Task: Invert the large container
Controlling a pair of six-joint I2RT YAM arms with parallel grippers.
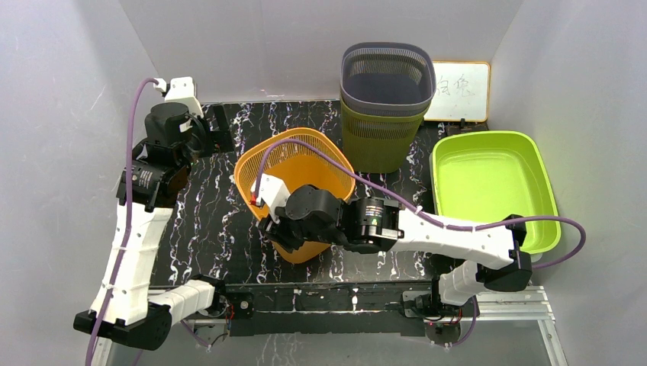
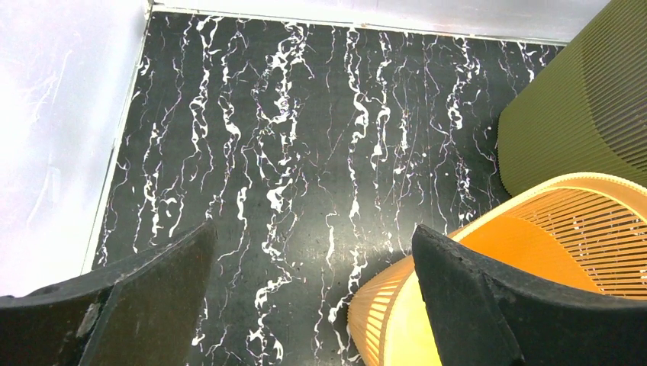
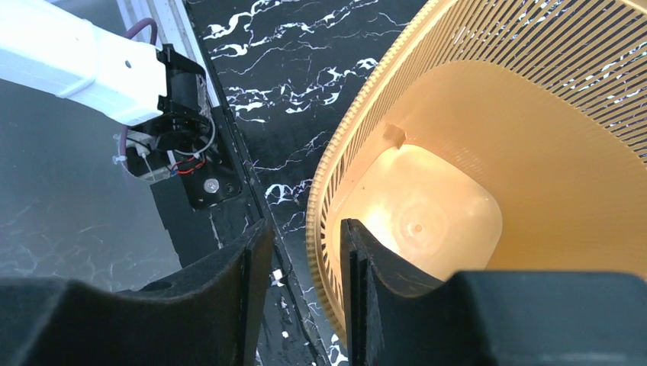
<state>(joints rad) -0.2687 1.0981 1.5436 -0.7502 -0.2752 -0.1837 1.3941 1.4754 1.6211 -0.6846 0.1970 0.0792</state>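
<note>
The orange slatted basket [image 1: 305,164] stands mouth up in the middle of the black marble table [image 1: 206,221]. My right gripper [image 1: 267,225] is at its near left rim. In the right wrist view the gripper [image 3: 305,229] is open and straddles the basket's rim [image 3: 324,198], with one finger inside and one outside. The rim lies against the inner finger, with a gap to the outer one. My left gripper [image 1: 220,137] is open and empty above the table at the back left. In its wrist view the gripper [image 2: 314,229] has the basket [image 2: 549,229] beside its right finger.
A grey-purple mesh basket [image 1: 387,76] is nested in an olive basket [image 1: 378,141] behind the orange one; the olive one also shows in the left wrist view [image 2: 580,114]. A lime green tub [image 1: 488,183] lies at the right. A whiteboard [image 1: 461,90] leans on the back wall. White walls enclose the table.
</note>
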